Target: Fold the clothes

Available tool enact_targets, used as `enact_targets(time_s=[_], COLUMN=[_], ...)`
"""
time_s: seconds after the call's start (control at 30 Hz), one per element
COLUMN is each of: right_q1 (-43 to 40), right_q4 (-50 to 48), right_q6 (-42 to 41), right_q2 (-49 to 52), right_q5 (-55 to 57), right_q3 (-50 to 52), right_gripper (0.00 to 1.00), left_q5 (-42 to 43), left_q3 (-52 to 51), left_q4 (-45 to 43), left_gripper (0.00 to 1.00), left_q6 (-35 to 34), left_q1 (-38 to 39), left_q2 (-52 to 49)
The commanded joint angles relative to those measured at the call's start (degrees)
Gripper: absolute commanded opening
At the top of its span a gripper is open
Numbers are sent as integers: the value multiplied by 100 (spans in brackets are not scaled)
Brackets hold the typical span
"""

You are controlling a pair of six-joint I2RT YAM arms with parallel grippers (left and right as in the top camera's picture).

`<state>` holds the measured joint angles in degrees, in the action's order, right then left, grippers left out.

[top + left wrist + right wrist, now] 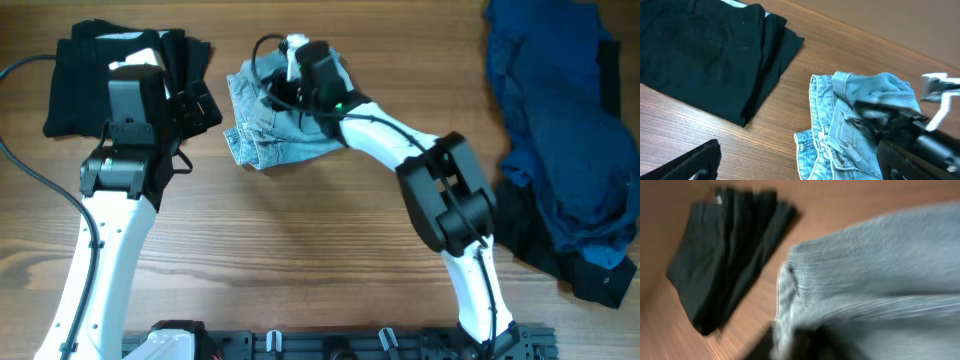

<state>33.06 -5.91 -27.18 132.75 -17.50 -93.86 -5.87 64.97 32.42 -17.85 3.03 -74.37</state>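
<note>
Plainly, the pale blue denim shorts [265, 140] lie bunched at the far middle of the table [300, 260], with the cuffed hems rumpled toward the near left. The right gripper [272, 92] is just above their middle. Its wrist view is a blur of denim, so I cannot tell whether its fingers are apart or clamped on cloth. The left gripper [193, 125] hovers just left of the shorts with its fingers spread wide and nothing between them.

The likeliest trouble is a pinch that catches only the top layer. A pull would then drag the bunch sideways instead of laying it flat, and any fold made over those creases would come out crooked. The two grippers are also close together, so a reach by either could knock the other. The left one could also snag the folded black garment [80, 85] lying under and beside it.

By count there are two arms and one pair of denim shorts. At far left is one black folded stack, its number of pieces unclear. At right is one loose heap, with a navy garment [560, 120] over a black one [600, 280].
</note>
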Motion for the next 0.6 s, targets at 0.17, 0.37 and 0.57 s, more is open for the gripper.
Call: enact_targets(time_s=[0.17, 0.37, 0.57], right_q1=[-114, -483, -1034], right_q4=[1300, 2426, 3499], right_q6=[710, 1217, 1196], right_q2=[-890, -2135, -2553], right_q5=[-122, 398, 911], right_q3=[-376, -376, -376], right_gripper=[99, 100, 100], left_q5=[52, 400, 1034], left_q3=[-4, -4, -4], left_q4=[24, 48, 190], left_gripper=[100, 100, 100], left_q6=[107, 90, 92], left_q1=[-31, -31, -26], left_q2=[-55, -76, -398])
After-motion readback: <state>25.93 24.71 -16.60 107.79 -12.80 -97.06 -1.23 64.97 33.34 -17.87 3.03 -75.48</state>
